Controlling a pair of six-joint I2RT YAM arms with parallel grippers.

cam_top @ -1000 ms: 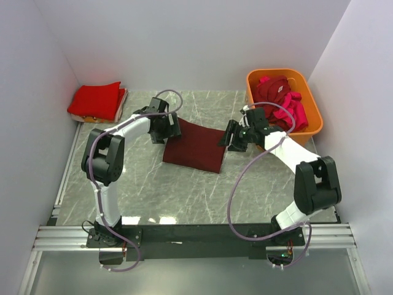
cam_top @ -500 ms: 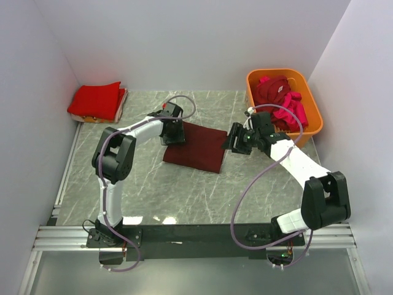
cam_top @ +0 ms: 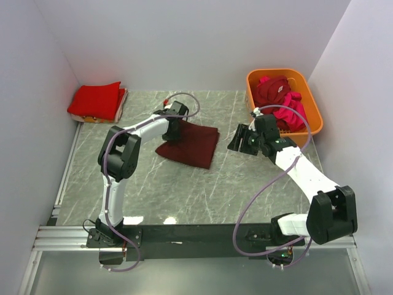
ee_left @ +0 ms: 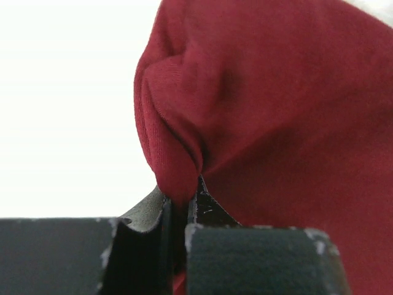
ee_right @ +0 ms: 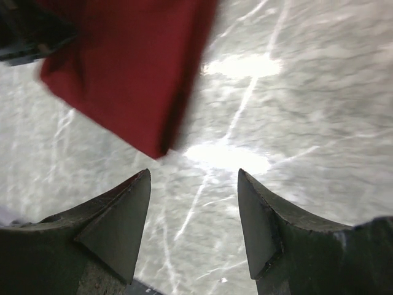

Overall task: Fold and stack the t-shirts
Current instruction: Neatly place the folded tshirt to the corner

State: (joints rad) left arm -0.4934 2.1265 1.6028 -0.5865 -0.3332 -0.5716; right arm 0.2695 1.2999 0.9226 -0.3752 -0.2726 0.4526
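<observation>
currently left gripper (ee_left: pixel 183 200) clamped on bunched corner of folded dark maroon cloth t-shirt (cam_top: pixel 191 145), which lies left of orange plastic basket (cam_top: pixel 276 72). right gripper (ee_right: pixel 193 175) wide, empty, between shirt and basket. risks: one-corner drag slumps fold open; thin pinch slips; folded bright red shirt stack (cam_top: pixel 97 100) far left of basket.

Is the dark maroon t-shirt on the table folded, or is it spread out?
Folded: the maroon t-shirt is a compact rectangle without visible sleeves, and the left hand pinches its bunched edge.
</observation>
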